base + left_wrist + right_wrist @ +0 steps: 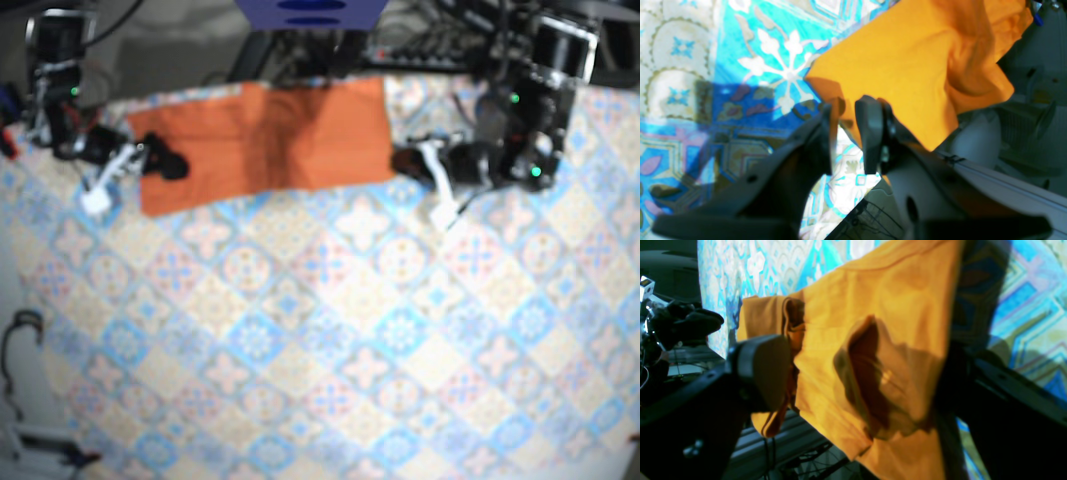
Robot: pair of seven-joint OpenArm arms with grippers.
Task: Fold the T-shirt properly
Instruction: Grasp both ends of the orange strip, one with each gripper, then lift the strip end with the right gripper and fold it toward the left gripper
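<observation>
A desk is filling most of the base view, and a patterned cover of blue, cream and orange tiles is lying over the whole of its top. Beyond the far edge, dark equipment and cables are crowding the background, with a blue object sitting at the top of the view. 1 orange T-shirt is lying on the cover along the far edge, folded into a long flat strip running from side to side. 2 arms are reaching in, 1 at each end of the strip. The left tool is sitting at the shirt's end on the base view's right; its 2 fingers are standing narrowly apart, with a sliver of the cover showing between them and the shirt's edge lying at their tips. The right tool is working at the opposite end, its 2 fingers spread wide apart with a bunched, creased part of the shirt filling the space between them. In the right wrist view, part of the shirt is hanging past the edge of the desk. In all, 1 shirt, 2 arms and 2 tools are showing.
</observation>
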